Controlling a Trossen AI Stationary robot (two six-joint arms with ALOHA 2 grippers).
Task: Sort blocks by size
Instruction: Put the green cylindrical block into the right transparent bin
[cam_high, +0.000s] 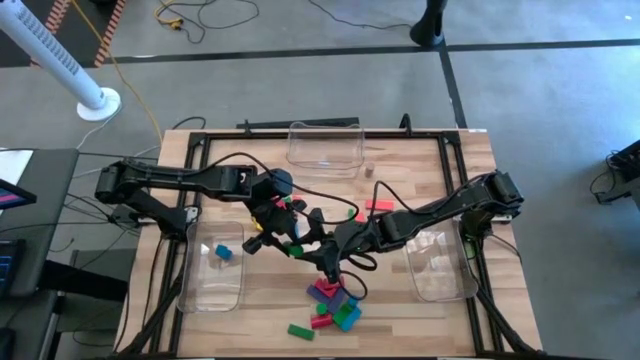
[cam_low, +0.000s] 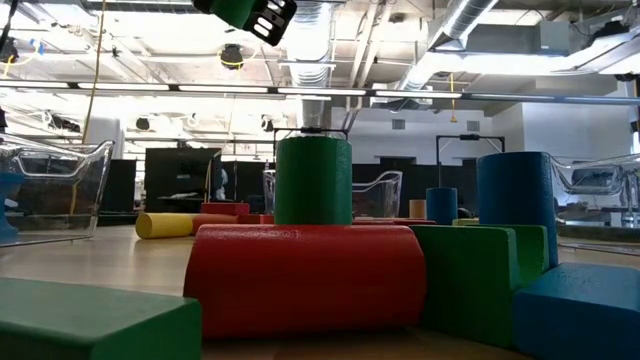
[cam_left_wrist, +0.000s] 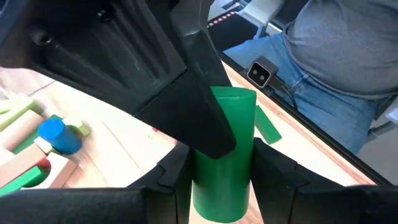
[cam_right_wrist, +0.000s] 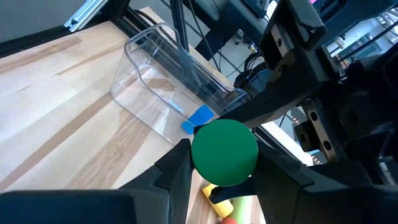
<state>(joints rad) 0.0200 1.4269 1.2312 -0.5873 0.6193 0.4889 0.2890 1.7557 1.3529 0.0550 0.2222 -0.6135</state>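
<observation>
- Near the tabletop's left edge you have a clear bin (cam_high: 192, 285) with a blue block (cam_high: 223, 253) lying in it.
- Just right of that bin, toward the tabletop's middle, the left gripper (cam_left_wrist: 224, 186) is clenched on a green cylinder (cam_left_wrist: 225, 143). Its two fingers (cam_left_wrist: 169, 180) press against the cylinder's opposite sides. In the low view the cylinder hangs well above the wood.
- A few small blocks (cam_high: 290, 205) in red and green lie on the tabletop behind the left gripper.
- The right gripper (cam_high: 318, 258) meets the left one at the same green cylinder. The cylinder's round end fills that gripper's mouth in the right wrist view. You cannot tell whether it has clamped on the cylinder or only sits around it.
- Below the two grippers, near the front edge, a pile of blocks (cam_high: 328, 298) sits on the wood, pink, red and blue pieces touching. A green bar (cam_high: 300, 330) lies just beside the pile.
- A red bar (cam_high: 380, 205) lies right of centre, with the right arm just in front of it.
- A second clear bin (cam_high: 440, 285) stands near the right edge, and a third (cam_high: 325, 150) at the back edge.
</observation>
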